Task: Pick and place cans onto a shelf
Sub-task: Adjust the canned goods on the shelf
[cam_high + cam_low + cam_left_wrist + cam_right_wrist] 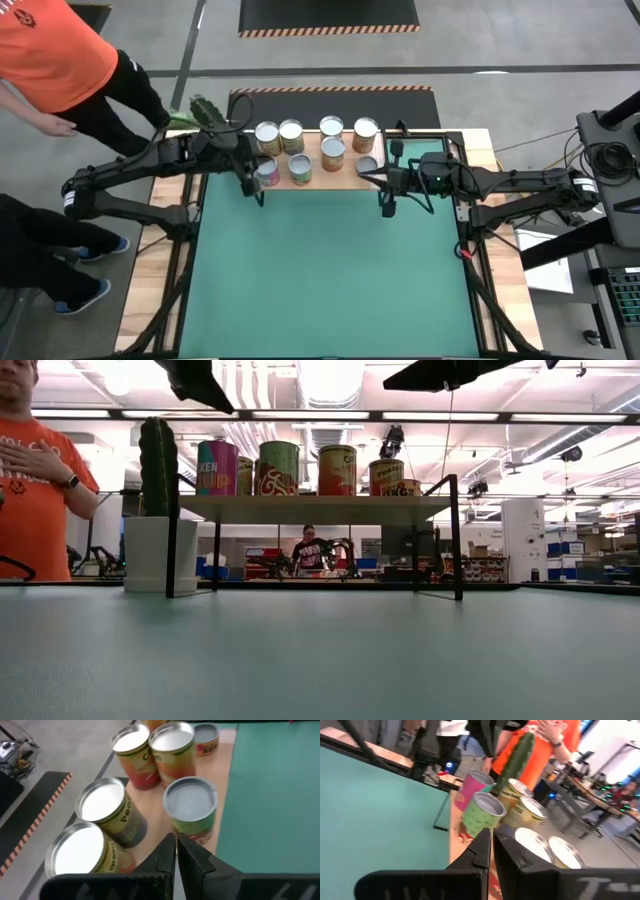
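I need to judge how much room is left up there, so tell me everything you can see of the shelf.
The shelf is a low, flat board of pale wood on thin black legs, standing level at the table's far edge, between the two arms. Cans stand upright on it: seven show from above, grouped from its left end to past the middle, and one flatter tin sits toward the right. Little of the right end of the board is bare. A potted cactus stands beside its left end. Neither arm's fingers touch it.

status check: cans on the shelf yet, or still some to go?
Looks done: the cans stand on the shelf, and none shows on the green mat. In hand: nothing; the left gripper and right gripper hang at the shelf's front edge, jaws shut and empty. Left: apparently nothing.
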Tool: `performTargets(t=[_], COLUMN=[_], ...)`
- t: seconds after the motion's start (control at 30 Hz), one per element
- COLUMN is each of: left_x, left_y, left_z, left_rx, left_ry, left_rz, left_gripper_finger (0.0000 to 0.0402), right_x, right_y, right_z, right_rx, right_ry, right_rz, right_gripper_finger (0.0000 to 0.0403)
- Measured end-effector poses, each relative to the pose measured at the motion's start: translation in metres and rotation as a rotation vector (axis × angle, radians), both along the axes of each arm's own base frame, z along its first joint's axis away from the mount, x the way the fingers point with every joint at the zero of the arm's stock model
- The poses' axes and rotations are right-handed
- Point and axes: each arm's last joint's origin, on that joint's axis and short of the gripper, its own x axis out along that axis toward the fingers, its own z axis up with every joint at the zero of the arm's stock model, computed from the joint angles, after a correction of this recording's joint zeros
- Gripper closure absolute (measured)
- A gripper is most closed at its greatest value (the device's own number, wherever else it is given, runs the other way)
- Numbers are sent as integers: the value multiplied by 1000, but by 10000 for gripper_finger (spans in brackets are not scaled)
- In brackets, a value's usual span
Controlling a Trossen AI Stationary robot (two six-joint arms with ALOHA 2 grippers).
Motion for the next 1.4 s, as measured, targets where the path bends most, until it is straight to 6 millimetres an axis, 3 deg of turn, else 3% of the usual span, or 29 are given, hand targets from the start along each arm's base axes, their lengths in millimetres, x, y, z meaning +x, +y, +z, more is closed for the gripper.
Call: performTargets(t=[0.17, 0.37, 0.6, 0.97, 1.13, 1.4], left_x=[-1, -5, -30, -54, -55, -55], left_y=[-12, -29, -43, -44, -44, -41], left_z=[0, -15, -11, -45, -56, -57], left_rx=[-14, -38, -73, -108, -109, -40], left_ry=[-16, 2, -7, 21, 23, 14], left_rz=[-45, -109, -136, -76, -64, 35], left_gripper_finger=[401, 401, 401, 402, 402, 402], right_x=[11, 41, 84, 118, 134, 159], right_y=[0, -3, -7, -35, -53, -72], right_z=[1, 1, 0, 38, 41, 45], right_rx=[21, 68, 86, 116, 137, 125], right_ry=[4, 97, 216, 356, 449, 545], right_rz=[15, 6, -8, -86, -127, -145], right_gripper_finger=[394, 394, 394, 394, 394, 394])
